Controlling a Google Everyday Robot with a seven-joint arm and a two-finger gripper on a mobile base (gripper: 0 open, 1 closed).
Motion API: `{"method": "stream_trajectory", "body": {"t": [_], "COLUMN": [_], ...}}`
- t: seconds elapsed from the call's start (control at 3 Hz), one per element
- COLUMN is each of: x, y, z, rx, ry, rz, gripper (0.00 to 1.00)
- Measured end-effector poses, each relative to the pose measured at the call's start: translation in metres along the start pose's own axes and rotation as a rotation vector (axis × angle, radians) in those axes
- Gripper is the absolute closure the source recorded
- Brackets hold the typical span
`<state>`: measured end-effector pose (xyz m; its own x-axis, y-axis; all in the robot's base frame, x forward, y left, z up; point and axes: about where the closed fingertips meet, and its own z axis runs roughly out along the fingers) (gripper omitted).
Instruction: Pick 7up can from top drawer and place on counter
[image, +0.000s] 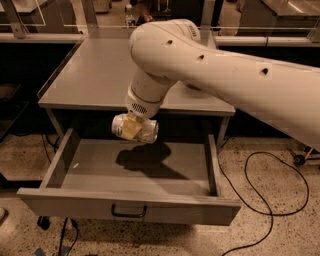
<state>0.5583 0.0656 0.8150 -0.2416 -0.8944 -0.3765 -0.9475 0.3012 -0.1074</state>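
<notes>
My gripper (133, 128) is shut on the 7up can (144, 130), a dented silvery can held on its side. It hangs in the air above the open top drawer (100, 167), near the drawer's back and just below the front edge of the counter (90, 75). The can's shadow lies on the drawer floor. My large white arm reaches in from the right and hides the right part of the counter.
The drawer front panel with its dark bar handle (129, 212) faces me at the bottom. A black cable (260, 200) loops on the speckled floor at right. Dark shelving and other tables stand behind the counter.
</notes>
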Motion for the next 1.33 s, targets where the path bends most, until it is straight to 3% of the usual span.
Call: {"method": "stream_trajectory", "body": {"t": [0.33, 1.0, 1.33], "x": [-0.005, -0.014, -0.014], "y": [-0.008, -0.065, -0.067], "z": [-0.003, -0.068, -0.071], "rx": [0.074, 0.354, 0.365], "ry": [-0.035, -0.121, -0.119], "rz": [0.030, 0.095, 0.093], "gripper": [1.00, 1.00, 1.00]}}
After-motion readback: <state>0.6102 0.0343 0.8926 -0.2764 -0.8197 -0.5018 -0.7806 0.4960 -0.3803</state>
